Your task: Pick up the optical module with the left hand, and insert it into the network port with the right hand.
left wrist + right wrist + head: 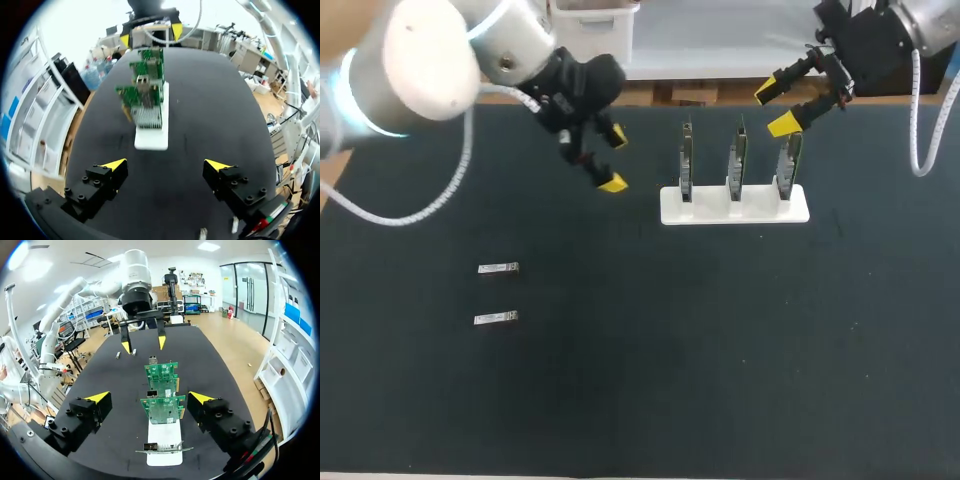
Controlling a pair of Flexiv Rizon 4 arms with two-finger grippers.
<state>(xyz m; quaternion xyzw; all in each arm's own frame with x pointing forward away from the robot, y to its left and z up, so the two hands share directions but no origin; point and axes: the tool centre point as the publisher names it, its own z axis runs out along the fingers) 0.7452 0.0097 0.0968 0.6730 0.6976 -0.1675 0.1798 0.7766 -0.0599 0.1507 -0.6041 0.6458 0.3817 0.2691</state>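
**Stand** (735, 207): white, with three boards (738, 160) upright in a row. Each appears to carry a metal port (152, 393) at its top edge. This is judged to be the insertion target.

**Modules:** two lie flat on the mat, well to the left of the stand and closer to the robot. The nearer module (498, 268) and the farther module (496, 318) lie parallel, and nothing touches either.

**Left gripper** (613, 162): fingers spread, nothing between them. It hangs above the mat just left of the stand, well apart from both modules. Pick-up is judged not yet begun. It must leave the stand and descend over a module.

**Right gripper** (775, 108): fingers spread, empty. It sits above and behind the stand's right-end board, probably so that handover and insertion need little travel.

**Risk:** the modules are small and low, so the fingers must straddle the narrow sides squarely.
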